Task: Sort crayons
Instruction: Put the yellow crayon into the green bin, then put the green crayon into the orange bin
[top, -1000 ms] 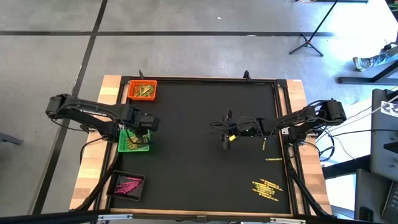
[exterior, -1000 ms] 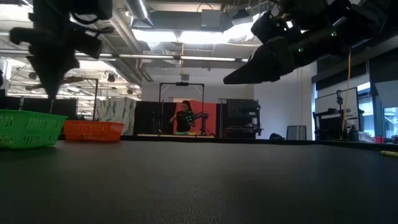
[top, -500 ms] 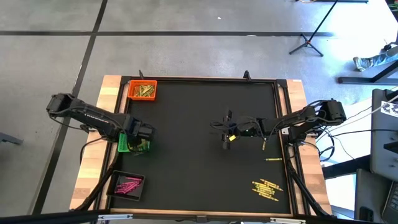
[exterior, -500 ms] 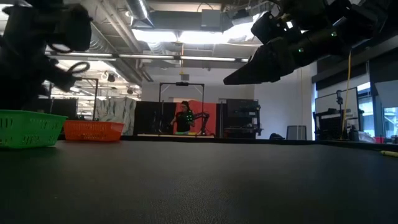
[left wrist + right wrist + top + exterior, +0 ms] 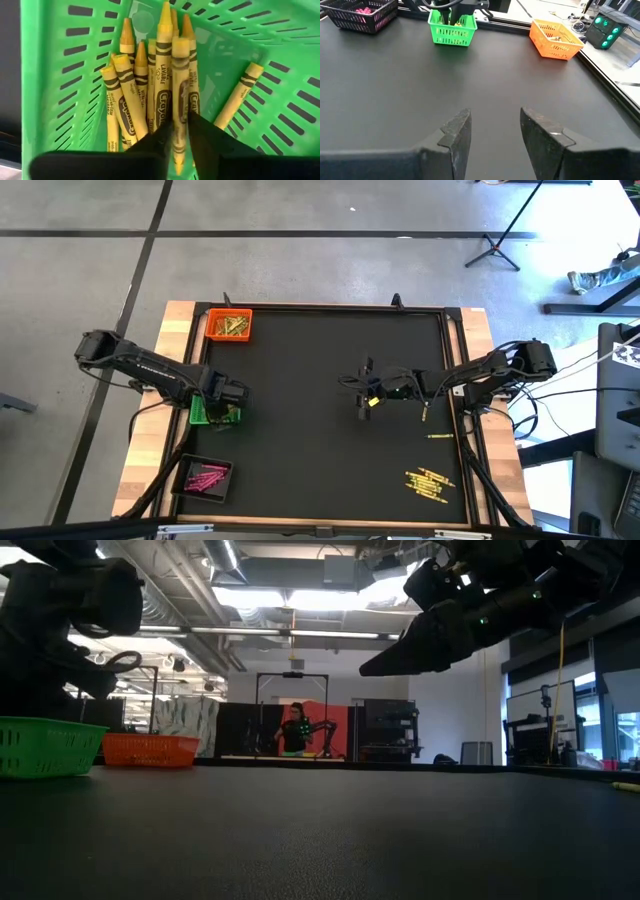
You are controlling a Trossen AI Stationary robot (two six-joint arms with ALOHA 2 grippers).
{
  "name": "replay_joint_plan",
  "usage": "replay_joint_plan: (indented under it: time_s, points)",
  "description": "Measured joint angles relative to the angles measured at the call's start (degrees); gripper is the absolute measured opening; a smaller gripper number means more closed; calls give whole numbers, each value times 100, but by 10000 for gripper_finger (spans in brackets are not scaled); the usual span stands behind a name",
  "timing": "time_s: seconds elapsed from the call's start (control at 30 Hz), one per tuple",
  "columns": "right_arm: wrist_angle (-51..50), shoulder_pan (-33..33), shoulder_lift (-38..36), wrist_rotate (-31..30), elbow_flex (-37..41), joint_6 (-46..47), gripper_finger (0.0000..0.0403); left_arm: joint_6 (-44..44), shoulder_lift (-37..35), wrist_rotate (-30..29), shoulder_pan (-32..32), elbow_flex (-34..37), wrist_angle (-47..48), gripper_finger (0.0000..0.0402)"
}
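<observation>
Yellow crayon (image 5: 180, 107) sits between the left gripper's (image 5: 179, 131) fingertips, deep inside the green basket (image 5: 60, 75), lying on a stack of other yellow crayons (image 5: 132, 95). Jaws are narrow around it; whether they grip or have just let go, cannot tell.

Loose yellow crayons (image 5: 428, 482) lie near the table's (image 5: 320, 460) front right corner, a couple more (image 5: 439, 437) apart toward the right edge. Pink ones fill the black basket (image 5: 206, 476); orange-gold ones fill the orange basket (image 5: 229, 325).

Handling, by judgement: light, stiff, paper-wrapped so not slippery, but brittle and prone to roll. Best pinched mid-length across the wrapper.

Right gripper (image 5: 492, 131) hangs over mid-table, fingers apart, empty.
</observation>
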State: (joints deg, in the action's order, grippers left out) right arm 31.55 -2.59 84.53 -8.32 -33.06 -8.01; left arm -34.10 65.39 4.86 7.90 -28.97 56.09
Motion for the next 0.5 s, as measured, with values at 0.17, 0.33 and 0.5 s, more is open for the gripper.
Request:
replay_joint_plan:
  time_s: [0.17,0.33,0.5]
  points:
    - [1,0,0,0,0,0,168,10,0,408,-85,-139,289,87]
    - [-7,0,0,0,0,-4,168,77,-110,187,-98,-630,492,92]
    - [-2,0,0,0,0,4,168,373,-218,-435,-98,-1197,243,92]
